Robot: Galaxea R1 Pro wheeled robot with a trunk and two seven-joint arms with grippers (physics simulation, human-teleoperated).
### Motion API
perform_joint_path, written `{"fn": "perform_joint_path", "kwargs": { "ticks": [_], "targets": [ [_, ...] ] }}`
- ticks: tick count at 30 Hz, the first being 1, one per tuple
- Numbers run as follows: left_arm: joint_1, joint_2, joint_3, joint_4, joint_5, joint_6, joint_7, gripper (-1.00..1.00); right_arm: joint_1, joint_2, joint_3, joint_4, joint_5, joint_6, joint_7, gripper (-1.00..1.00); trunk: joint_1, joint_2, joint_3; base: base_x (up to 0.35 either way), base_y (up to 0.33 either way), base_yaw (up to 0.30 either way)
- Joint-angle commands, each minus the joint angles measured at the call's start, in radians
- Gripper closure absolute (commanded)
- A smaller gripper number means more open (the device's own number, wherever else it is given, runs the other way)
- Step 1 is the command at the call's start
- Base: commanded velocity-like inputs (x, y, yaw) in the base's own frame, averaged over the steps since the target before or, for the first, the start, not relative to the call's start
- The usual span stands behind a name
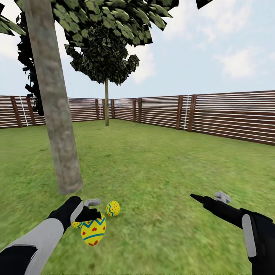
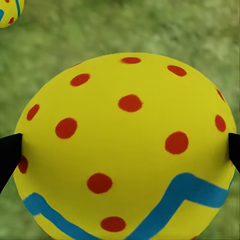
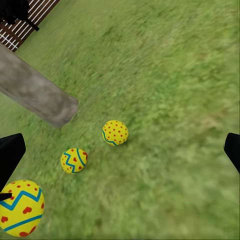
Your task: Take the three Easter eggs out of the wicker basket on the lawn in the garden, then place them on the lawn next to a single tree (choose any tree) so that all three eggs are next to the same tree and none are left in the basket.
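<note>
Head view, lower left: left gripper (image 1: 91, 217) holds a large-looking yellow egg (image 1: 93, 229) with blue zigzag bands and red heart-like marks, its fingers closed on the egg's sides and mostly hidden by the egg and wrist. A sliver of a second egg (image 1: 76, 224) peeks out behind the left wrist, mostly covered. Third egg (image 1: 112, 208) lies on the lawn (image 1: 160, 172) just right of the gripper, near the trunk base.

Lower right: right gripper (image 1: 208, 198) is spread wide and empty; only one dark finger reads clearly there.

Left wrist view gives the held egg's (image 2: 127, 150) smooth glossy shell, red dots, blue zigzag, black fingertips (image 2: 9, 155) pressed at both edges; another egg (image 2: 10, 12) cut off at the corner.

Right wrist view shows all three eggs at once, two resting on mottled grass (image 3: 165, 75) by the trunk foot.

Mid-frame left: tree (image 1: 57, 114), thick straight grey-brown bark, flat angular leaves cropped by the top. Farther back, thin-trunked tree (image 1: 106, 76) and horizontal-slat brown fence (image 1: 229, 114).
</note>
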Motion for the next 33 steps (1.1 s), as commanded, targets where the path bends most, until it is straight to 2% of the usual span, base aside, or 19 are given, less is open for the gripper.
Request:
{"fn": "perform_joint_path", "kwargs": {
  "ticks": [1,7,26,30,33],
  "targets": [
    [0.0,0.001,-0.008,-0.001,0.009,0.004,0.0,1.0,-0.001,0.0,-0.001,0.0,-0.008,0.008,-0.002,-1.0,0.004,-0.008,-0.004,0.0,0.0,0.0],
    [0.0,0.0,-0.009,-0.001,0.008,0.003,-0.001,1.0,-0.001,0.0,-0.001,0.005,-0.008,0.008,-0.003,-1.0,0.027,-0.05,-0.023,0.0,0.0,0.0],
    [0.0,-0.002,-0.009,-0.001,0.007,-0.01,0.0,1.0,-0.001,0.0,-0.002,0.01,-0.008,0.008,-0.004,-1.0,0.035,-0.054,-0.097,0.0,0.0,0.0],
    [0.0,-0.003,-0.009,-0.001,0.007,-0.055,0.003,1.0,-0.001,0.0,-0.002,0.01,-0.009,0.008,-0.004,-1.0,0.037,-0.055,-0.112,0.036,0.0,0.0],
    [0.002,-0.02,-0.01,-0.001,0.006,-0.115,0.006,1.0,-0.001,0.0,-0.001,0.011,-0.009,0.008,-0.006,-1.0,0.038,-0.056,-0.124,0.086,0.0,0.0]
  ]
}}
